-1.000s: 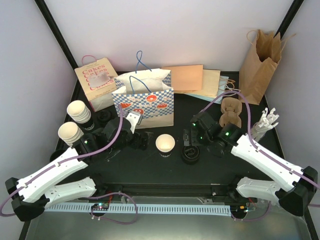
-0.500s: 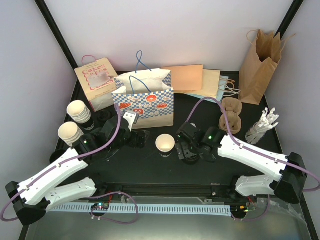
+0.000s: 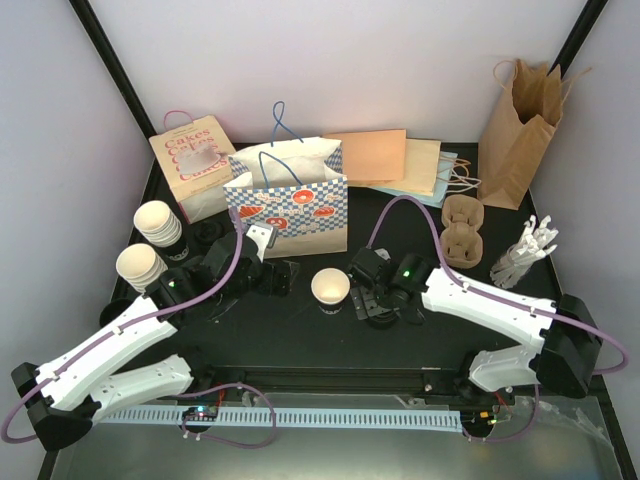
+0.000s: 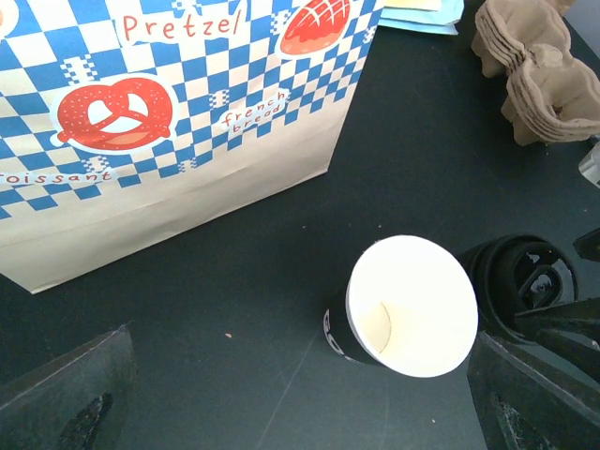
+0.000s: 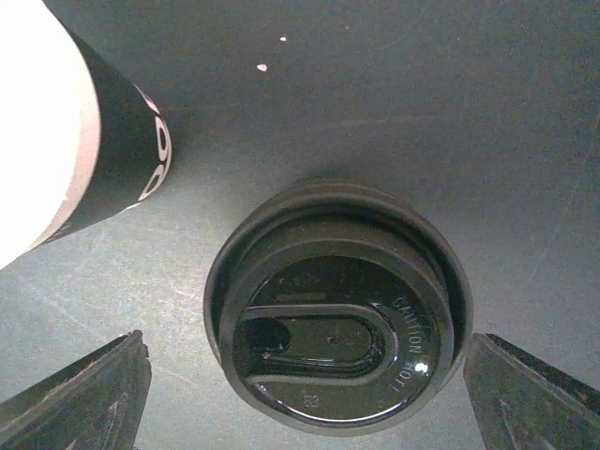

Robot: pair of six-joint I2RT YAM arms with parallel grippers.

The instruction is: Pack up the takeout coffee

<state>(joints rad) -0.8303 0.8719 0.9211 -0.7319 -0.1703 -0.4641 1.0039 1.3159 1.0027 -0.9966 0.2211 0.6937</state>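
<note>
One paper cup [image 3: 330,288] stands upright and lidless mid-table, white inside with a black printed wall. It also shows in the left wrist view [image 4: 412,305] and the right wrist view [image 5: 56,131]. A round black lid [image 5: 337,305] lies flat just right of it, also seen from the left wrist [image 4: 525,281]. My right gripper [image 3: 372,303] is open and hangs right over the lid, one finger on each side [image 5: 305,403], not touching it. My left gripper [image 3: 283,278] is open and empty left of the cup [image 4: 300,412].
A blue checked paper bag [image 3: 290,200] stands open behind the cup. Two cup stacks [image 3: 150,245] and spare black lids [image 3: 207,235] sit at left. A "Cakes" bag [image 3: 192,165], flat bags [image 3: 385,160], a brown bag [image 3: 520,130], pulp carriers [image 3: 463,230] and white cutlery [image 3: 525,250] line the back and right.
My right arm has swung left and forward, bringing its open gripper down over the black lid. The left arm and the cup have hardly moved.
</note>
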